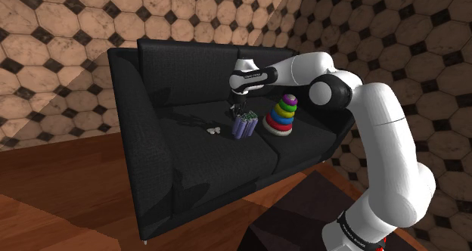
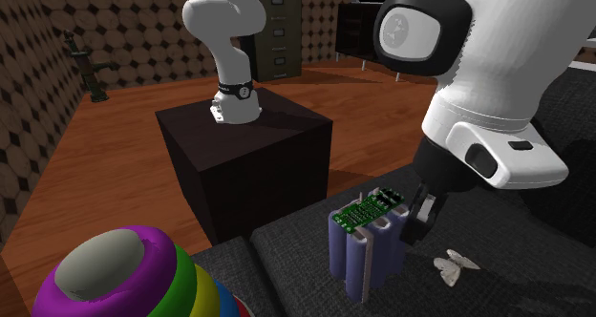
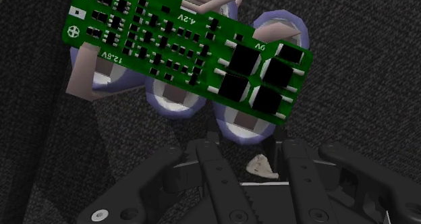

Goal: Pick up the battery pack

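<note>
Black gripper point(image 3: 246, 148) fingers stand parted in the wrist view, clasping nothing, and the battery pack point(image 3: 182, 47) lies just ahead of their tips, not between them. One pack is there: a cluster of bluish-purple cells standing on end, with a green circuit board across the top. It rests on the seat of a black fabric sofa point(image 1: 174, 159), about midway along the seat.

In the second exterior view the gripper point(image 2: 420, 215) hangs just beside the battery pack point(image 2: 368, 243), on its right in that view, low over the sofa point(image 2: 287, 258) seat. From the shoulder view the gripper point(image 1: 239, 106) sits just behind the battery pack point(image 1: 243, 125), slightly to its left.

Two other things share the seat. One stack of coloured rings point(image 1: 283, 115) stands just beside the pack, toward the sofa end at the shoulder view's right; in the second exterior view this stack of coloured rings point(image 2: 124, 277) looms at the lower left, with purple, green and yellow bands under a grey cap. One small white butterfly-shaped thing point(image 1: 214, 130) lies flat near the pack on its other side, also visible at point(image 2: 456, 264) and between the fingers at point(image 3: 262, 165).

One white arm point(image 1: 378, 136) rises from a dark box stand point(image 2: 248, 162) set close to the sofa's front edge. A wooden floor point(image 2: 115, 162) surrounds the stand, the walls point(image 1: 76, 30) carry an octagon tile pattern, and one tall filing cabinet point(image 2: 277, 29) stands at the far wall
</note>
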